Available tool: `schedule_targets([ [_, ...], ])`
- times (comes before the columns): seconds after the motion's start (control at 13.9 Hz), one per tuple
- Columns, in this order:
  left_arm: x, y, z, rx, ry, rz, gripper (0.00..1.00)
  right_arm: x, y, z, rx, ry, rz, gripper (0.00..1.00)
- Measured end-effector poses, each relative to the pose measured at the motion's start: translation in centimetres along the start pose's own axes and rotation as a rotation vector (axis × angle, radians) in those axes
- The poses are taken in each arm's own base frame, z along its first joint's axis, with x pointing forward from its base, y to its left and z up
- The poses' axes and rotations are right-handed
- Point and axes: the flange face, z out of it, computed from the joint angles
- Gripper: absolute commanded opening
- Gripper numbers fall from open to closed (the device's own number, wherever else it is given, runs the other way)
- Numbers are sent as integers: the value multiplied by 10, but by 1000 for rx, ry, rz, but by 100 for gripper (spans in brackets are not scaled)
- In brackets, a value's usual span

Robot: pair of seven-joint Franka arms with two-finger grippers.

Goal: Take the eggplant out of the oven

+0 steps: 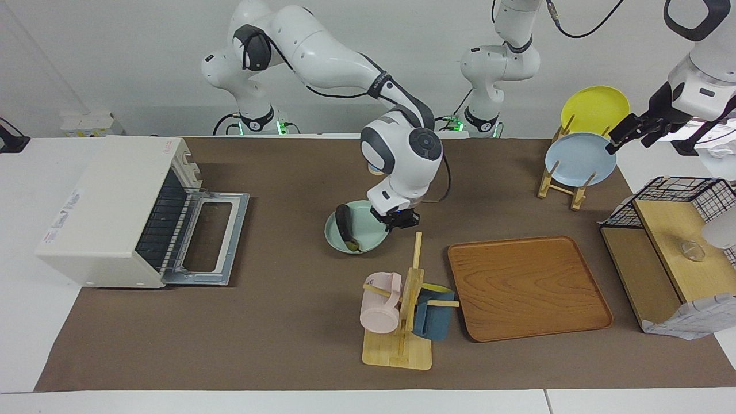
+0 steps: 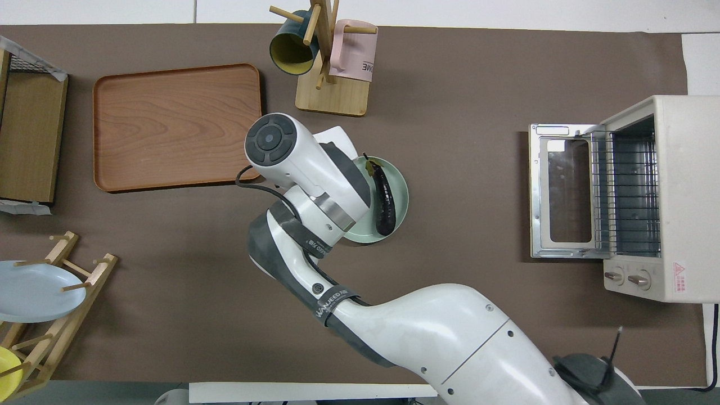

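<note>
The oven stands at the right arm's end of the table, door down. The eggplant lies on a green plate mid-table. The right claw hovers over that plate; its fingers cannot be told, and the left claw is out of view.

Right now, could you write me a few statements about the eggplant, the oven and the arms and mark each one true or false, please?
1. The eggplant lies on the pale green plate. True.
2. The oven has its door shut. False: the door lies folded down and open, and the wire rack inside shows bare.
3. The right gripper is over the green plate, beside the eggplant. True.
4. The eggplant rests on the wooden tray. False: the tray holds nothing.
5. The left gripper is over the oven. False: it waits by the plate rack at the left arm's end of the table.
</note>
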Motion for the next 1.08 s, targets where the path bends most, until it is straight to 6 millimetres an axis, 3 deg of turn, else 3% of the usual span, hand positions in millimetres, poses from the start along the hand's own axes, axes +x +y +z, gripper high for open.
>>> schedule_targets([
  [0.07,0,0,2,0,-5,1,100,-6,-10,5,20,11,23,40],
  [0.29,-1,9,26,-6,23,0,100,-8,-19,1,67,31,77,43],
  [0.43,-10,50,63,-15,71,3,100,4,-14,-29,88,43,95,45],
  [0.5,-18,80,82,-18,78,12,100,16,-2,-54,93,50,99,52],
  [0.65,-34,150,114,-21,95,31,100,56,50,-105,101,61,73,55],
  [0.79,-48,225,145,-33,132,49,100,105,126,-132,92,59,16,43],
  [0.94,-58,301,184,-65,187,25,100,145,210,-116,47,12,-70,20],
  [1.08,-75,370,231,-101,228,11,100,167,273,-72,30,-24,-130,8],
])
